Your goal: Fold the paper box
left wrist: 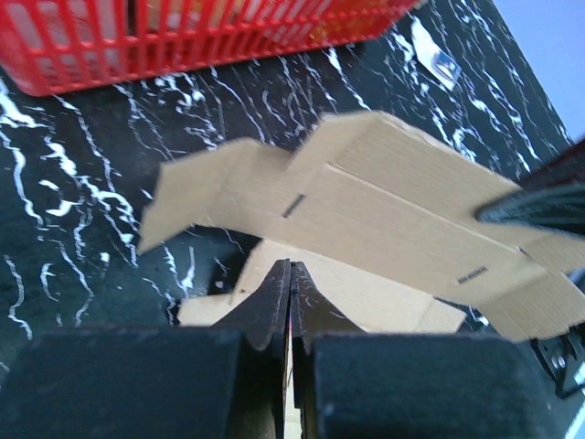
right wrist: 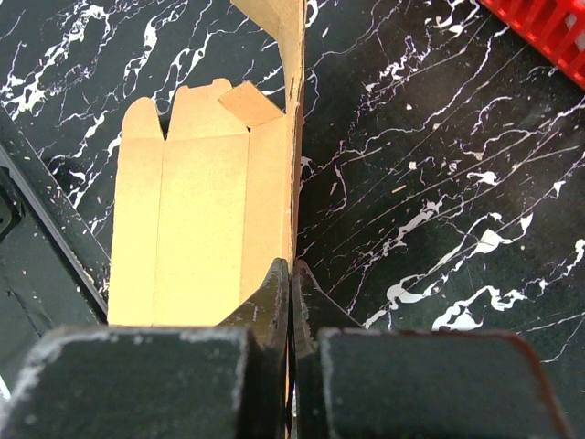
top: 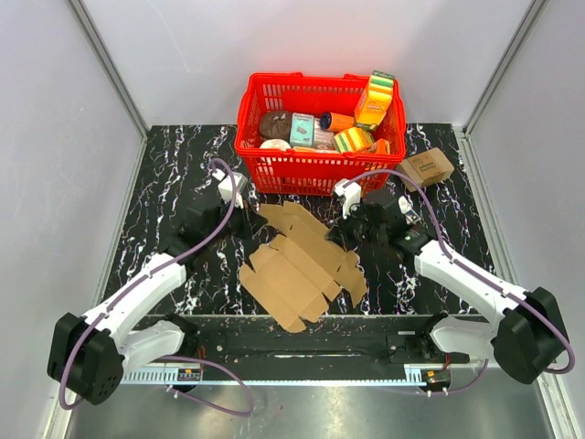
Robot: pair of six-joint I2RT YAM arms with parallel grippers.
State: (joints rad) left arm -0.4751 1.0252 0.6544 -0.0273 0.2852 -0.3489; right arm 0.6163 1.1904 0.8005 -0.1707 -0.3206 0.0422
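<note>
The paper box [top: 302, 265] is a plain brown die-cut sheet, mostly flat on the black marbled table, with its far part lifted. My left gripper [top: 245, 216] is at its far left flap. In the left wrist view the jaws [left wrist: 292, 267] are closed with nothing between them, and a raised panel [left wrist: 384, 210] hangs in front. My right gripper [top: 345, 230] is at the box's right side. In the right wrist view its jaws [right wrist: 292, 265] are shut on an upright flap seen edge-on, with the box's panels [right wrist: 201, 229] lying to the left.
A red basket [top: 320, 174] full of groceries stands just behind the box and shows in the left wrist view [left wrist: 183, 37]. A small brown printed carton [top: 427, 167] lies at the back right. Metal rails run along the table's near edge.
</note>
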